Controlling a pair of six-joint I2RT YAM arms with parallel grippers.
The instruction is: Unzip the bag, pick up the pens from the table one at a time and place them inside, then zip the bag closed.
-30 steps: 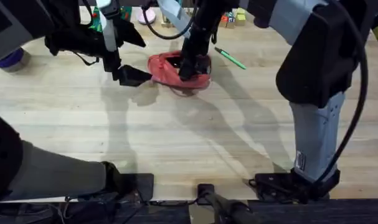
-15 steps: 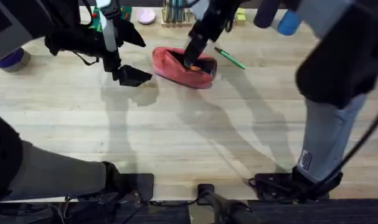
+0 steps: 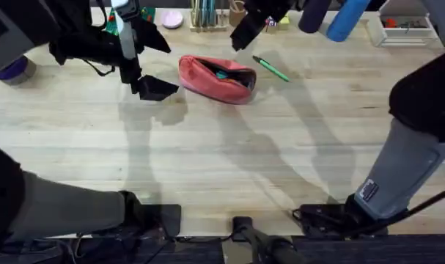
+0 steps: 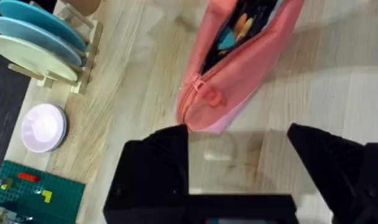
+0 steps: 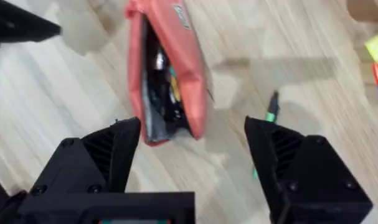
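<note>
A: Overhead first. Where is the bag?

B: The bag (image 3: 216,78) lies on the table (image 3: 229,161) toward the far side, near the middle, with its zipper open and something teal showing inside. One green pen (image 3: 270,69) lies on the wood just beside the bag's right end, apart from it.

A: And the arms?

B: The left gripper (image 3: 157,89) sits low near the bag's left end, not touching it. The right gripper (image 3: 248,31) hangs above and beyond the bag's right end, near the pen. From this view I cannot tell how either pair of jaws stands.

A: Left wrist view?

B: The left gripper's (image 4: 238,140) black fingers (image 4: 160,155) are spread wide with nothing between them. The bag (image 4: 238,68) lies just past them, its closed end and the pull tab (image 4: 204,93) nearest, its mouth gaping farther on with teal and orange items inside. A wooden rack (image 4: 76,46) of pale blue plates, a pink disc (image 4: 43,126) and a green board (image 4: 33,190) stand off to one side.

A: Right wrist view?

B: The right gripper's (image 5: 192,134) fingers (image 5: 111,149) are also wide apart and empty. Below them the bag (image 5: 167,68) lies open along its length, dark inside with small coloured things. The pen (image 5: 268,121) rests on the table beside it, partly hidden by a finger.
</note>
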